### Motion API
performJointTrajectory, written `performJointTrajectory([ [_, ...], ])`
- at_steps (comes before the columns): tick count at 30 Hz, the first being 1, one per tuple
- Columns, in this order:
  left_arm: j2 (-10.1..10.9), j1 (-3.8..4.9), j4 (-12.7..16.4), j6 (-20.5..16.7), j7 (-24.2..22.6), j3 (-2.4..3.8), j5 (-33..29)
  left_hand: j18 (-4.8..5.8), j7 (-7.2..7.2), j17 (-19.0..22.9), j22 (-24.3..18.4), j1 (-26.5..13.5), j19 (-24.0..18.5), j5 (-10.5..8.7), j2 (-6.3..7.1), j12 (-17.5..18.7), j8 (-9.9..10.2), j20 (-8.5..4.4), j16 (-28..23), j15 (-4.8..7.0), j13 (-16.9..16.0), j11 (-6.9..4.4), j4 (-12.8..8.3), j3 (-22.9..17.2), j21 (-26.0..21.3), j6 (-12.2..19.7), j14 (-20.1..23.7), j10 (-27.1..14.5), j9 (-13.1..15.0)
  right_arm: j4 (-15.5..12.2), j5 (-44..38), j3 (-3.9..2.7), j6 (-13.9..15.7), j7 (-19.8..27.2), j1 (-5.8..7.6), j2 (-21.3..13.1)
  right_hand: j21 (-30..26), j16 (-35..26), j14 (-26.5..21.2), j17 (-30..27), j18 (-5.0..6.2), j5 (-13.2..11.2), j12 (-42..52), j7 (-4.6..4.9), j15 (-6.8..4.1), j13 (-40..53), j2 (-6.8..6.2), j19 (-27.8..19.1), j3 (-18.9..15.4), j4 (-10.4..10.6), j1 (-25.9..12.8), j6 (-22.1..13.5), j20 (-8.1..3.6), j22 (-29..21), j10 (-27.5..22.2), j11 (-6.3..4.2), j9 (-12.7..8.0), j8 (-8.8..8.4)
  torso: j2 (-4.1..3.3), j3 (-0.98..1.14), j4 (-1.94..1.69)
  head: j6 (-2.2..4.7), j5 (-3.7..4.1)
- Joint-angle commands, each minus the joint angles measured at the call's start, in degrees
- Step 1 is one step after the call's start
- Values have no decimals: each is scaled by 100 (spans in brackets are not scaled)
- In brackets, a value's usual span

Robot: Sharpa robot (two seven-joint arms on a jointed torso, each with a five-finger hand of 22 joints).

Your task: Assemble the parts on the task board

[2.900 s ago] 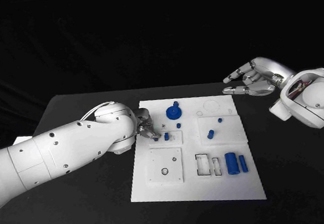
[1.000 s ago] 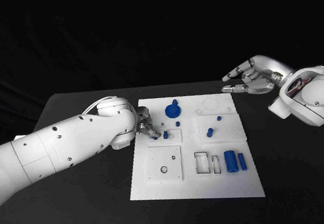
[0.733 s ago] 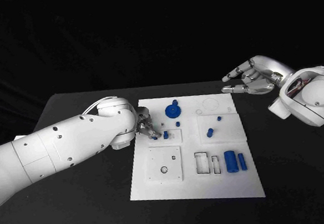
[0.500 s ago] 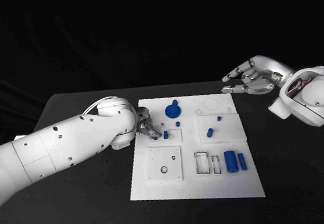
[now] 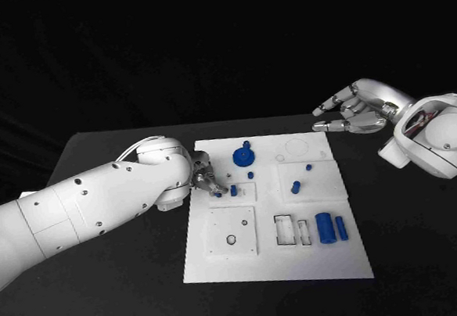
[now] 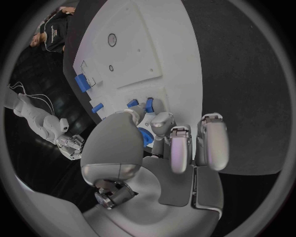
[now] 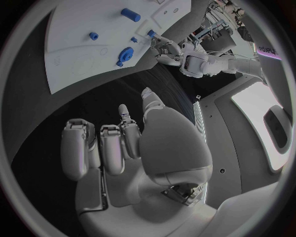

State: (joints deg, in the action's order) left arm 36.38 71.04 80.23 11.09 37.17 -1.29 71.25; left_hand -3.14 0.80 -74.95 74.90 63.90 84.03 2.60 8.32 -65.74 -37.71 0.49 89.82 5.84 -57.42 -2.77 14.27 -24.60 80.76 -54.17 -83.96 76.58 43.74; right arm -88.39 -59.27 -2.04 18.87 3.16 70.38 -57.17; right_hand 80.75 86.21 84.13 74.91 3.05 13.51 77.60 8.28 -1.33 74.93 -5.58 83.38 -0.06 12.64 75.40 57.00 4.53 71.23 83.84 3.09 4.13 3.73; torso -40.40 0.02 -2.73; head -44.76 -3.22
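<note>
Black table (image 5: pixel 111 300), left hand (image 5: pixel 207 181) fingers down on task board (image 5: pixel 268 267), right hand (image 5: pixel 354 112) raised, curled

Empty right hand (image 7: pixel 132 148) off task board (image 7: pixel 80 54)

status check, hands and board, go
Left hand pinching small blue part over task board. Right hand off board, holding nothing. Nothing in the way.

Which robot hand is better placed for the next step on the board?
The left. Its robot hand is already down on the board, fingers at a small blue part. The right robot hand hangs off the board's far right corner, holding nothing.
</note>
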Motion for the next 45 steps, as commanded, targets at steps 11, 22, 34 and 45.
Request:
performJointTrajectory([
  [11,-10,-65,-54,288,61,-49,-91,60,0,-1505,491,-171,281,37,111,-14,-3,-44,18,37,-33,-25,146,196,34,-53,-604,35,11,-23,-27,0,-76,-23,-3,-6,-34,-33,424,786,77,-16,-32,-12,8,664,59,-52,-45,12,-17,-32,2,-18,-33,8,7,23,0,-1,-3,10,14],
  [22,-5,-65,-62,251,60,-49,-91,65,-3,-1505,516,-261,290,39,164,-34,-16,-50,18,42,-48,-28,236,388,49,-74,-604,48,25,-25,-27,0,-87,-24,-3,-7,-42,-40,422,775,79,-13,-36,-12,8,662,58,-57,-56,18,-29,-33,2,-32,-35,9,7,22,-1,-2,-2,6,15],
  [34,14,-65,-61,182,60,-46,-91,69,-11,-1505,540,-407,297,40,139,-47,-17,-55,18,48,-56,-34,251,616,63,-85,-604,55,33,-20,-27,0,-105,-22,-3,-3,-56,-51,418,762,82,31,-44,-12,7,654,62,-62,-109,50,-85,-36,2,-51,-39,9,7,23,-3,-5,-1,9,22],
  [45,113,-65,45,-68,34,-18,-302,55,-14,-1505,489,-553,279,40,132,-7,-8,-61,18,54,-1,-35,255,934,7,-71,-604,25,37,0,-27,0,-127,-26,-3,9,-56,-51,418,762,82,31,-44,-12,7,654,62,-62,-109,50,-85,-36,2,-51,-39,9,7,23,1,-8,-1,2,33],
])
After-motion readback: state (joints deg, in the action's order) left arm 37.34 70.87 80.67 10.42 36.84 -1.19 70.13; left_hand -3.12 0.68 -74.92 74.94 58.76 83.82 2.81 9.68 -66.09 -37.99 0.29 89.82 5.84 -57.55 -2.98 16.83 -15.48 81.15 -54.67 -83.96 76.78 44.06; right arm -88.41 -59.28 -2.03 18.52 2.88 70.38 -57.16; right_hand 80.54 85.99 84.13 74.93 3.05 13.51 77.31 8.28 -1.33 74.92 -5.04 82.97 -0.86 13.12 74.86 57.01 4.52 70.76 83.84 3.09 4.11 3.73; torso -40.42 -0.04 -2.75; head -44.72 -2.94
